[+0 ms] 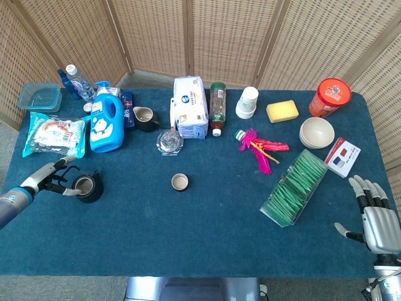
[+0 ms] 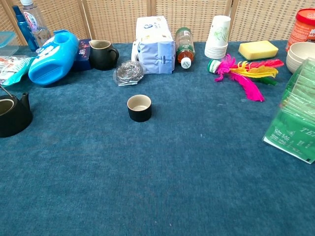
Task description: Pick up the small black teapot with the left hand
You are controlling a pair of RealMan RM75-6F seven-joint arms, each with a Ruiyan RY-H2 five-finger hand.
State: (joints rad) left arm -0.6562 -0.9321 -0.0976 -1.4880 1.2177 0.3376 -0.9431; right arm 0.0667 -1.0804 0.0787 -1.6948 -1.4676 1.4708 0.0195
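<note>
The left hand [image 1: 47, 179] is reached in low from the worktop's [image 1: 188, 238] left edge, its forearm angled up and to the right. Its fingers are spread around the handle of the teapot [image 1: 86, 187]; whether anything is actually gripped cannot be told. The teapot stands upright near the left edge, lidless, its spout toward the far side. The right hand [image 1: 378, 221] is held at the near right corner, fingers spread, holding nothing.
</note>
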